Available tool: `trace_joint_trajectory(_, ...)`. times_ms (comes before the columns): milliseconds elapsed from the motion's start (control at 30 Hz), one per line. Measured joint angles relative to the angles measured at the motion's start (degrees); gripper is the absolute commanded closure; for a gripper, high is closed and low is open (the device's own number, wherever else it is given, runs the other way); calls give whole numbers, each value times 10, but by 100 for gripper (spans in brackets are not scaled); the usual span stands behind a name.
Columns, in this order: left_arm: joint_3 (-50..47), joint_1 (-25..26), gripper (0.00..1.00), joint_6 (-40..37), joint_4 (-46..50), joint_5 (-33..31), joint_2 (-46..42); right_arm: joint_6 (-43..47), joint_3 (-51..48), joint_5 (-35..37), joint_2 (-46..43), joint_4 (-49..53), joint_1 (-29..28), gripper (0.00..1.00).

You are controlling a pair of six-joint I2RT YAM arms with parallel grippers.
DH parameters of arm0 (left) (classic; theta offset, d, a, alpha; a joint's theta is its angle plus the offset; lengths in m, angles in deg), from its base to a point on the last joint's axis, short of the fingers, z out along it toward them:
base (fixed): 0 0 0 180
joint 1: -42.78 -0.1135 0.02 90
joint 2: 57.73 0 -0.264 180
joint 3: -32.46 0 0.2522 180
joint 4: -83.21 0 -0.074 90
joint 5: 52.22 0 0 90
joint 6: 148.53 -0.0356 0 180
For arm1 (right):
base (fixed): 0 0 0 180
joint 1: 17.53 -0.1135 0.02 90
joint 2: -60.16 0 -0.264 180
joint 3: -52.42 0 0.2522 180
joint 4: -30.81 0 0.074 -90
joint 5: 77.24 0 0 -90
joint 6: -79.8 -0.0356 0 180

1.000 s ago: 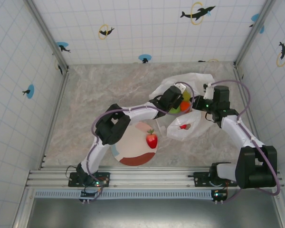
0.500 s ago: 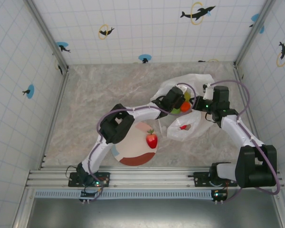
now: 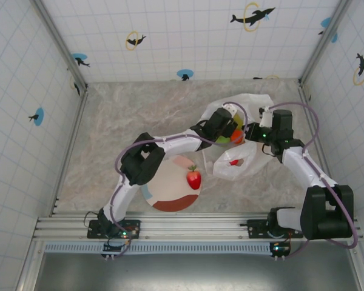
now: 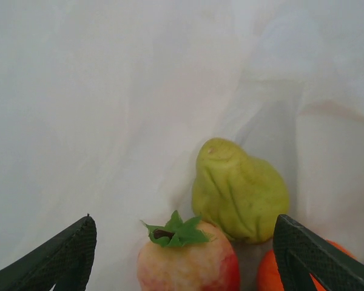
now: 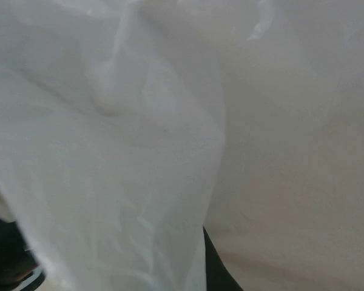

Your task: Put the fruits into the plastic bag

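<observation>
The plastic bag [image 3: 249,159] lies crumpled at the right middle of the table, its mouth facing left. My left gripper [image 3: 229,131] reaches into that mouth. In the left wrist view it [image 4: 185,233] stands open inside the bag, with a red apple [image 4: 188,264] lying loose between the fingers [image 4: 67,257]. A yellow-green pear [image 4: 239,191] sits just beyond it and an orange ball [image 4: 268,273] to the right. My right gripper [image 3: 255,131] is shut on the plastic bag's upper edge; white film [image 5: 139,151] drapes over its dark finger [image 5: 215,270]. One strawberry [image 3: 194,178] stays on the plate [image 3: 170,189]; another [image 3: 234,162] shows through the bag.
The round pastel-patched plate lies near the front middle, under my left forearm. Metal frame posts [image 3: 70,121] and tiled walls close in the table on the left, right and back. Open marble surface [image 3: 127,115] lies at the back left.
My left gripper has barely moved in the bag's mouth. The right gripper and the bag's edge have stayed put.
</observation>
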Motion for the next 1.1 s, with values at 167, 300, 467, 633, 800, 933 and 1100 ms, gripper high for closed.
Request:
trace_joint_trajectory(167,-54,0,23,40,-7,63,-50,0,0,-2,1,-1,0,100)
trace_joint_trajectory(300,-109,0,23,65,-16,120,-86,0,0,-4,2,-1,0,100)
trace_joint_trajectory(467,-186,0,23,86,-22,168,-138,0,0,-5,2,-1,0,100)
trace_joint_trajectory(633,-253,0,24,90,-21,197,-202,0,0,-6,2,-1,0,100)
trace_joint_trajectory(800,-313,0,23,93,-14,211,-279,1,0,-7,3,-1,1,100)
trace_joint_trajectory(933,-373,0,23,104,-6,221,-341,3,0,-7,3,-1,1,100)
trace_joint_trajectory(1100,-440,0,21,127,33,218,-398,4,0,-9,5,-1,1,100)
